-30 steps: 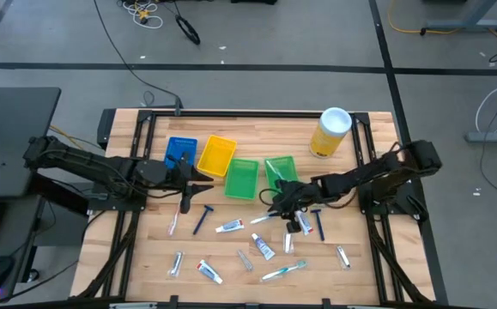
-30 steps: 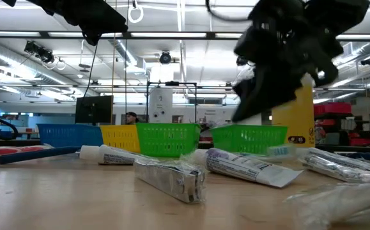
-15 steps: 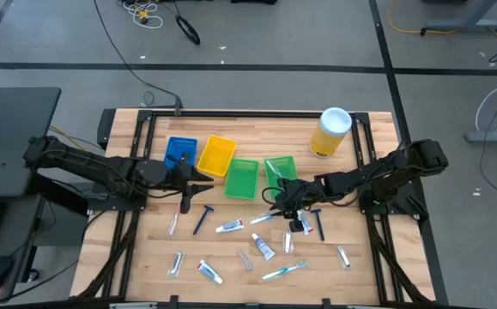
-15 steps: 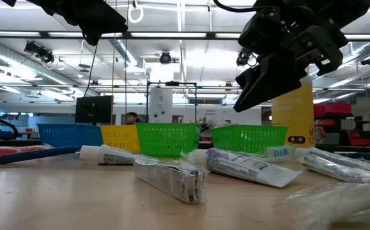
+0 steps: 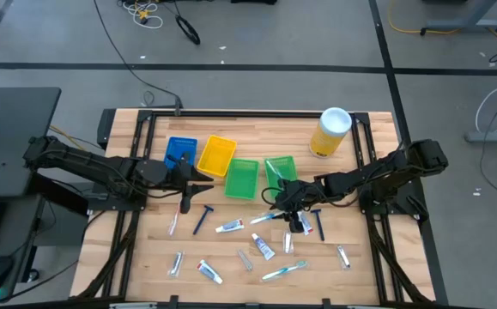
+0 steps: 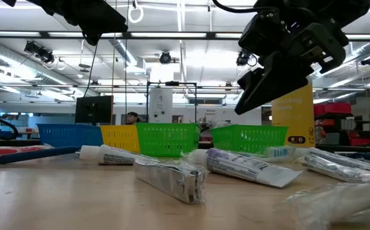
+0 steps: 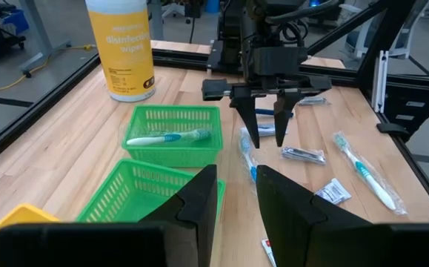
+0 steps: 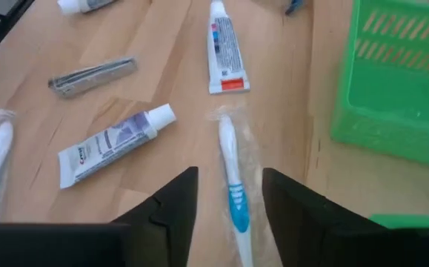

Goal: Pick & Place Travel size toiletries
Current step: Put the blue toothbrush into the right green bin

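Right gripper (image 8: 227,194) open, empty, poised above wrapped toothbrush (image 8: 231,185) lying flat on bench (image 8: 125,96) directly under the fingers, just beside green bin (image 8: 392,81). Likely light, stiff along the handle, crinkly slick wrapper, low profile. Best pinched across mid-handle, fingers straddling the width. Left gripper (image 7: 234,194) waiting near blue bin (image 5: 180,151), parted a little, nothing held.

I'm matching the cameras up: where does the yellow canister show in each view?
High view: canister at the table's top edge, right of centre.
Low view: right of centre, behind the nearest green bin.
Left wrist view: top left, beyond that bin.
Right wrist view: not in it.
Shared landmark: the green bin nearest the canister.
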Controlling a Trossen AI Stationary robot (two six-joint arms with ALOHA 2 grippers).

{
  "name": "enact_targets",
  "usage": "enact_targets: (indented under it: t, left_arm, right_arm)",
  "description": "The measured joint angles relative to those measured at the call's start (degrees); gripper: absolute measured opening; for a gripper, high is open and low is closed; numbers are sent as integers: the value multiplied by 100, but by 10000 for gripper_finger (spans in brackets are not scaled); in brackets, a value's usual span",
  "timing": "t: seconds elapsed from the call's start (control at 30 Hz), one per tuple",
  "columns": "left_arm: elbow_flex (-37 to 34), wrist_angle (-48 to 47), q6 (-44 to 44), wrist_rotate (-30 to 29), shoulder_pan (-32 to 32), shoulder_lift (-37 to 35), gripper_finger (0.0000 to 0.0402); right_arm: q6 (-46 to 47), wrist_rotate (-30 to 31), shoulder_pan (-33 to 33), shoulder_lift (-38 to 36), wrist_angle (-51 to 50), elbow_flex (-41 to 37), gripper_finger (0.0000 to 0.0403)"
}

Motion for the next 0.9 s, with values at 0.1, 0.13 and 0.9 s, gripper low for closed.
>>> enact_targets:
  t: [0.1,0.13,0.9]
  left_arm:
    - [0,0,0,0,0,0,105]
    - [0,0,0,0,-2,0,105]
    - [0,61,2,0,-2,0,105]
  right_arm:
    - [-473,127,105,0,41,177,181]
    - [-602,180,169,0,22,341,183]
    - [-846,280,141,1638,-2327,2026,217]
